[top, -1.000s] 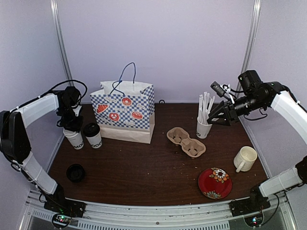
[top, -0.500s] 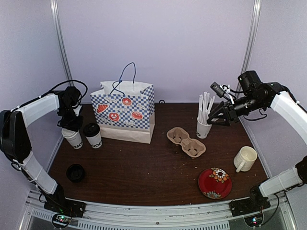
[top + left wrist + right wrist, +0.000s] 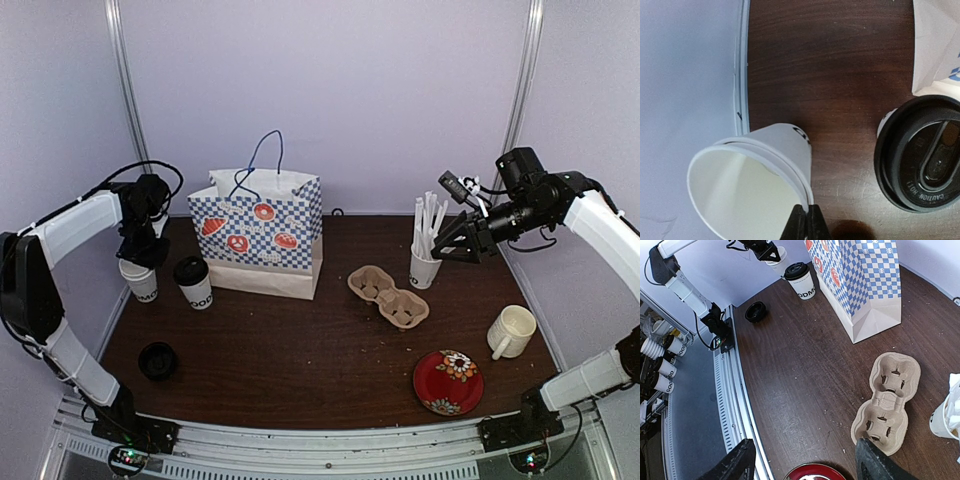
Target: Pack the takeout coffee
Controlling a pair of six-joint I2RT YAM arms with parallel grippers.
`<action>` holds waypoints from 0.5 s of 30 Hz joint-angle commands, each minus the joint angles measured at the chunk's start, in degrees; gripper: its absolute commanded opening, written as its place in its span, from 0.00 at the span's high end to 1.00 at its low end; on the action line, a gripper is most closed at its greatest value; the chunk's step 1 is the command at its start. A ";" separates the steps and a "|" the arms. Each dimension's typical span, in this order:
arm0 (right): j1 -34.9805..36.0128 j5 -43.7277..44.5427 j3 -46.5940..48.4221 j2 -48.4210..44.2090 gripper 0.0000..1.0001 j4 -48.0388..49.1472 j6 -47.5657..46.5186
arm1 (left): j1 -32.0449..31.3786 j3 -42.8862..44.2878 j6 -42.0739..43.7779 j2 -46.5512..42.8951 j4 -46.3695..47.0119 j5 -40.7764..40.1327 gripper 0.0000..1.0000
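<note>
An open white paper cup (image 3: 765, 170) with black lettering hangs tilted at the table's far left edge. My left gripper (image 3: 807, 220) is shut on its rim, one finger inside and one outside; from above the gripper (image 3: 140, 256) sits right over the cup (image 3: 139, 282). A second takeout cup (image 3: 193, 283) with a black lid (image 3: 922, 152) stands just to the right, apart from it. My right gripper (image 3: 448, 247) hovers open beside the stirrer cup, its jaws wide with nothing between them (image 3: 802, 465).
A checkered paper bag (image 3: 262, 232) stands at the back, right of the cups. A loose black lid (image 3: 158, 360) lies front left. A cardboard carrier (image 3: 388, 295), a cup of stirrers (image 3: 426, 262), a cream mug (image 3: 512, 331) and a red plate (image 3: 448, 381) occupy the right half.
My left gripper closed on the open cup's rim and carried it left and slightly back, away from the lidded cup. The right arm stayed still.
</note>
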 commanded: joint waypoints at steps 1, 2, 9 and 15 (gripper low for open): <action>-0.43 -0.81 -0.27 0.15 0.28 1.03 0.57 | 1.05 3.52 0.25 -2.76 -1.72 8.43 1.00; -0.43 -0.83 -0.17 0.24 0.28 0.95 0.61 | 0.34 2.99 -1.18 -3.75 -1.02 7.49 1.00; -0.43 -0.97 -0.42 0.09 0.28 1.16 0.66 | 0.21 8.85 -2.88 1.10 -9.69 9.82 1.00; -0.41 -1.00 -0.73 -0.27 0.28 1.30 0.59 | -0.12 11.71 -3.58 2.65 -14.35 10.27 1.00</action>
